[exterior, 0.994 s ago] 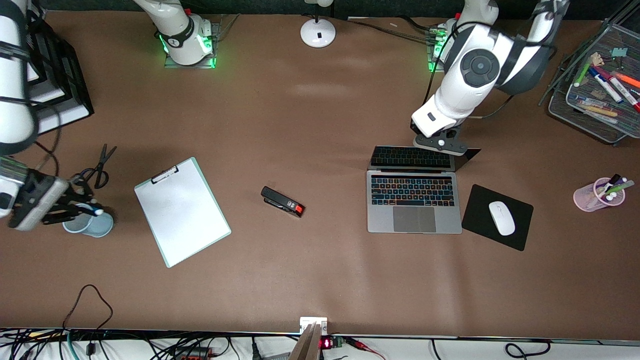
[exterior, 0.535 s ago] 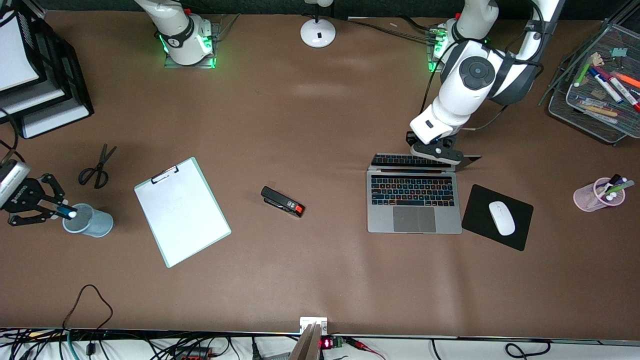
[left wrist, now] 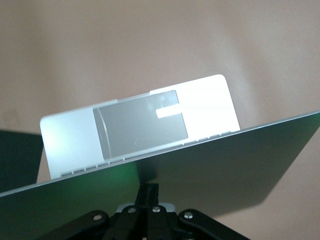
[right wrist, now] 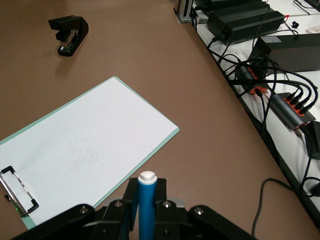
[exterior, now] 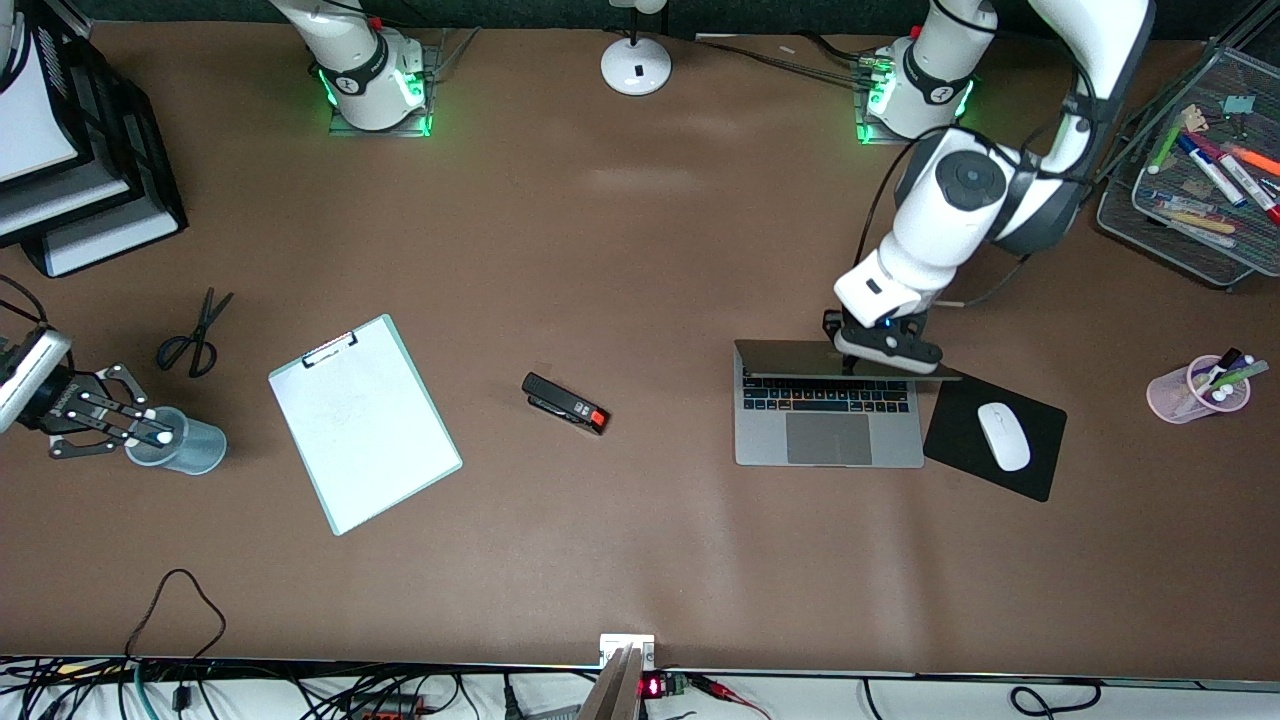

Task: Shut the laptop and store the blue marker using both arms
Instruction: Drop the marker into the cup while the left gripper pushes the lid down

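The silver-grey laptop [exterior: 830,440] lies toward the left arm's end of the table, its lid [exterior: 790,358] tilted low over the keyboard. My left gripper [exterior: 882,360] is shut and its fingertips press on the lid's back. In the left wrist view the dark lid [left wrist: 225,165] crosses in front of the trackpad [left wrist: 142,125], with the shut fingers [left wrist: 149,192] against it. At the right arm's end, my right gripper [exterior: 150,433] is shut on the blue marker [right wrist: 146,207]. The marker's white end [exterior: 164,437] is over the mouth of a pale blue cup [exterior: 195,455].
A clipboard [exterior: 362,420] and stapler lie between the cup and the laptop, and scissors lie near the cup. A black mousepad [exterior: 955,420] with a white mouse [exterior: 1003,436] lies beside the laptop. A pink pen cup [exterior: 1190,392] and mesh tray [exterior: 1180,230] stand at the left arm's end.
The left gripper has pushed the laptop lid from upright down toward the keyboard. The right gripper has dropped lower with the marker, which now sits over the cup's mouth.
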{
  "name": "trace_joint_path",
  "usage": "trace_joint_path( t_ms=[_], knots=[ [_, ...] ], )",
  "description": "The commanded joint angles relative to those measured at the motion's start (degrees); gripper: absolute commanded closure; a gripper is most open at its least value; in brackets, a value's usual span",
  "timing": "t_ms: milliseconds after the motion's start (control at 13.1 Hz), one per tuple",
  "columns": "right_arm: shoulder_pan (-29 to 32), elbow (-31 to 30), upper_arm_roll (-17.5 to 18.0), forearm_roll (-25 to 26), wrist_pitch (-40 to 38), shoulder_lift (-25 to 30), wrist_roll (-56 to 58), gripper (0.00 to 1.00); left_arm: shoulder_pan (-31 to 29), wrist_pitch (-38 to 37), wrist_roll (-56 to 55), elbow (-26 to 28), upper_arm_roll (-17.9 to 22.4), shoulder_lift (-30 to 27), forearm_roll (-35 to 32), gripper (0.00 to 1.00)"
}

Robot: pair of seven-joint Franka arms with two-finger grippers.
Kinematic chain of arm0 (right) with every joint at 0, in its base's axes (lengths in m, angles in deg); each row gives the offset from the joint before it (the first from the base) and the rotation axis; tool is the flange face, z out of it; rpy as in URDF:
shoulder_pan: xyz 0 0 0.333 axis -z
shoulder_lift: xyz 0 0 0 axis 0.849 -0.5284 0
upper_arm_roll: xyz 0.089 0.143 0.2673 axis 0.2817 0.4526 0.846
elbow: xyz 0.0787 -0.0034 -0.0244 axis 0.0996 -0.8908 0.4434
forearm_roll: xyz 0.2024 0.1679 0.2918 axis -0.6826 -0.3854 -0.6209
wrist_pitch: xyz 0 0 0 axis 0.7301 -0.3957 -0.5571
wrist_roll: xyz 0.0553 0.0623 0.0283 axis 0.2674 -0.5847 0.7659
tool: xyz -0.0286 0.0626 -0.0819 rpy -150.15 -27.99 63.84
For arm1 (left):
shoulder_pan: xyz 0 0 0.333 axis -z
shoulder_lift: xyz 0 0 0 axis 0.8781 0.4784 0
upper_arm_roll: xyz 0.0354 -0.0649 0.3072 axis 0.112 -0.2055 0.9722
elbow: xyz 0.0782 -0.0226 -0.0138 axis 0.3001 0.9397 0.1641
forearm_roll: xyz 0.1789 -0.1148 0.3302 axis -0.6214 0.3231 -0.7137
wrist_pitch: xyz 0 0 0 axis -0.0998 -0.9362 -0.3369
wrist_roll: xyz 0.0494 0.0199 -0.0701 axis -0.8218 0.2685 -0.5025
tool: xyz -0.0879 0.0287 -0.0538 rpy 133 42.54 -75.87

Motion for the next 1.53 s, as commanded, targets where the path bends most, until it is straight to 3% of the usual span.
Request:
trace_joint_path(
  t_ms=[0,306,764,841,917,1146,1452],
  knots=[
    [1.9,1.4,0.6,-2.7,-1.8,-1.7,2.8,1.0,-0.9,1.2,0.9,-7.9,0.4,7.7,-2.2,1.0],
    [4.8,1.4,0.8,-2.8,-2.2,-2.8,5.8,0.98,-1.4,2.1,0.9,-13.7,0.4,14.9,-2.2,1.0],
    [7.0,1.4,0.9,-5.4,-5.4,-4.8,7.9,0.93,-1.3,10.7,0.8,-14.3,1.8,22.7,-2.1,1.0],
    [7.0,1.8,0.9,-5.4,-5.4,-5.0,7.8,0.71,-1.1,10.8,0.9,-15.0,1.9,24.3,-2.4,1.0],
    [7.0,2.4,0.9,-5.5,-5.4,-5.3,7.5,0.01,-1.1,10.7,0.8,-16.3,2.0,25.7,-3.8,1.0],
    [7.2,2.7,0.6,-5.2,-5.5,-5.0,4.1,0.0,-1.1,10.7,0.8,-17.2,2.2,27.0,-4.7,1.0],
    [5.1,2.8,0.5,0.4,-5.4,-2.7,-14.9,0.0,-1.6,10.7,0.5,-17.1,2.2,26.9,-4.9,1.0]
  ],
)
